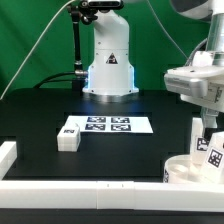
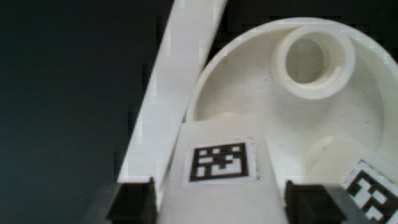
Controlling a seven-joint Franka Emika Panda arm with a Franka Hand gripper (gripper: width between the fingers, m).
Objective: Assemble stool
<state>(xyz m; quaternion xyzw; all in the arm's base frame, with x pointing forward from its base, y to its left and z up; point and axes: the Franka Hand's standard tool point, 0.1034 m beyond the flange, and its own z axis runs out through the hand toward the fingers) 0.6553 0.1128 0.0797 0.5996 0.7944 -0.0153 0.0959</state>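
The round white seat (image 1: 186, 172) lies at the front of the exterior view's right, against the front rail. In the wrist view the seat (image 2: 329, 120) shows a round socket hole (image 2: 320, 58). My gripper (image 1: 205, 122) hangs right above the seat, shut on a white leg (image 2: 221, 150) with a square tag on its face. The leg stands upright, its lower end at the seat (image 1: 199, 140). The dark fingers (image 2: 135, 205) press both sides of the leg. My gripper (image 2: 219, 208) shows only its fingertips in the wrist view. A second loose leg (image 1: 69, 139) lies to the exterior view's left.
The marker board (image 1: 108, 125) lies flat mid-table in front of the arm's base (image 1: 108, 75). White border rails run along the front edge (image 1: 90, 187) and at the exterior view's left (image 1: 6, 155). A rail (image 2: 178, 70) passes beside the seat.
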